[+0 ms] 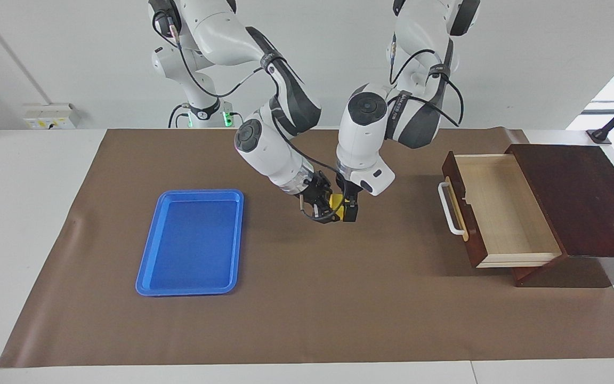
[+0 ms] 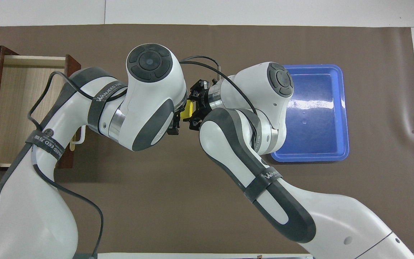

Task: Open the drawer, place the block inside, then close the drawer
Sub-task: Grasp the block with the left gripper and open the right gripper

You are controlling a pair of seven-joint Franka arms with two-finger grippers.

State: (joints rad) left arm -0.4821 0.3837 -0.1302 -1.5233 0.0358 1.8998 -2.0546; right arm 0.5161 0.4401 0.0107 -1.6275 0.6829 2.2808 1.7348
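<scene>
Facing view: the drawer stands pulled out at the left arm's end of the brown mat, its pale inside bare and its white handle turned toward the middle of the table. The yellow block is well apart from the drawer, up in the air over the mat between the drawer and the blue tray. The right gripper is clenched on the block. The left gripper is right against the block's drawer-ward side, fingers spread and not gripping.

Overhead view: only a sliver of the block shows between the two wrists. The right gripper comes at it from the tray side, the left gripper from the drawer side; the left arm hides most of the meeting point, so contact cannot be read here.

Step in hand, as judged: a hand-over of the block, with the drawer already open. The next move calls for the left fingers to close squarely on the block's free faces before the right lets go, then a carry over the drawer
</scene>
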